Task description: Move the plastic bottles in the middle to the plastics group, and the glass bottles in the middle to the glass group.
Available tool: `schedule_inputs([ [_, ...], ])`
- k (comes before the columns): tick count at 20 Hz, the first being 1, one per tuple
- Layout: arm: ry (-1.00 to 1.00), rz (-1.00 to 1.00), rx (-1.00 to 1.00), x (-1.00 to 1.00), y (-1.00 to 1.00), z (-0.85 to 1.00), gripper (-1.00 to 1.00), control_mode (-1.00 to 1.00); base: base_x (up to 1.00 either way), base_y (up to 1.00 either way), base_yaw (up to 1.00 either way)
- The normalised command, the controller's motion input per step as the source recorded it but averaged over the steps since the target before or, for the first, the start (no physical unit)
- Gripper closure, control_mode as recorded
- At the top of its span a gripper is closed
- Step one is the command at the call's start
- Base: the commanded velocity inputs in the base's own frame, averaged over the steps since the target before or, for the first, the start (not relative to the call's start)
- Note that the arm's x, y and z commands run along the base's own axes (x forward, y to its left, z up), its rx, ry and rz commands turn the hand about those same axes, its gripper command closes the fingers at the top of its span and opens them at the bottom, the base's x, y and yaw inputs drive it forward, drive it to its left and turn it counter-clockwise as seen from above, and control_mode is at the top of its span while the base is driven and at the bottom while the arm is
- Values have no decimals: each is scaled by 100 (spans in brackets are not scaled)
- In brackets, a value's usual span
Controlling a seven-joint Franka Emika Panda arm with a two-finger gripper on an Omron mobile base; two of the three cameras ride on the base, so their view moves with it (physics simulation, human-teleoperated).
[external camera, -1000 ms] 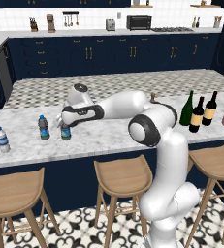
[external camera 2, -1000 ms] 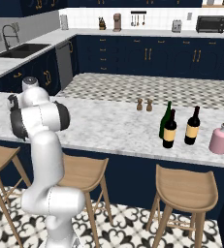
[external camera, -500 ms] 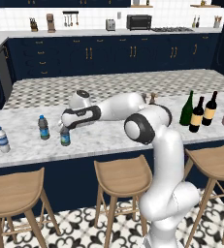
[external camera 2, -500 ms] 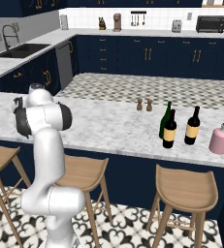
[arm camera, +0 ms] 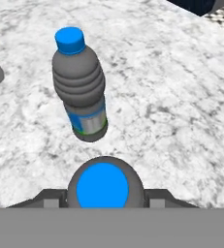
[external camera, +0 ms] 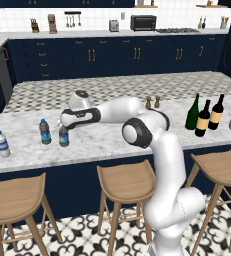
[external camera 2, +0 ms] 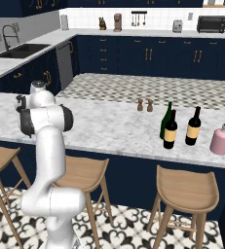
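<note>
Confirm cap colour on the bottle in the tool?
Blue. The cap of the held bottle shows best in the hand view, between the fingers of the tool.

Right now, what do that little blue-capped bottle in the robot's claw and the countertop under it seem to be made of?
The small bottle looks like thin, greyish translucent plastic: ribbed like its neighbour, with a matte blue screw cap. The countertop looks like polished marble or a similar stone, white with grey veining, though a rendering leaves that open.

On the table [external camera: 112, 145], three small bottles stand near its left end: one [external camera: 3, 144] by the front edge, a second [external camera: 45, 131] to its right, and the third [external camera: 63, 136] just beside that, between the jaws. Three wine bottles [external camera: 203, 118] cluster near the right end, with a rounded bottle [external camera 2: 221, 139] beyond them.
</note>
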Motion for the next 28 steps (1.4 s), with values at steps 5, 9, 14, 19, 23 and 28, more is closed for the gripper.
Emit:
schedule_inputs([
  [5,0,1,0,17,19,-14,100,-100,0,0,0],
  [9,0,4,0,0,5,-61,100,-100,0,0,0],
  [14,0,1,0,0,0,-36,100,-100,0,0,0],
  [19,0,0,0,-1,0,0,-100,-100,0,0,0],
  [23,0,0,0,-7,0,0,-100,-100,0,0,0],
  [28,-8,0,0,-16,0,0,-100,-100,0,0,0],
])
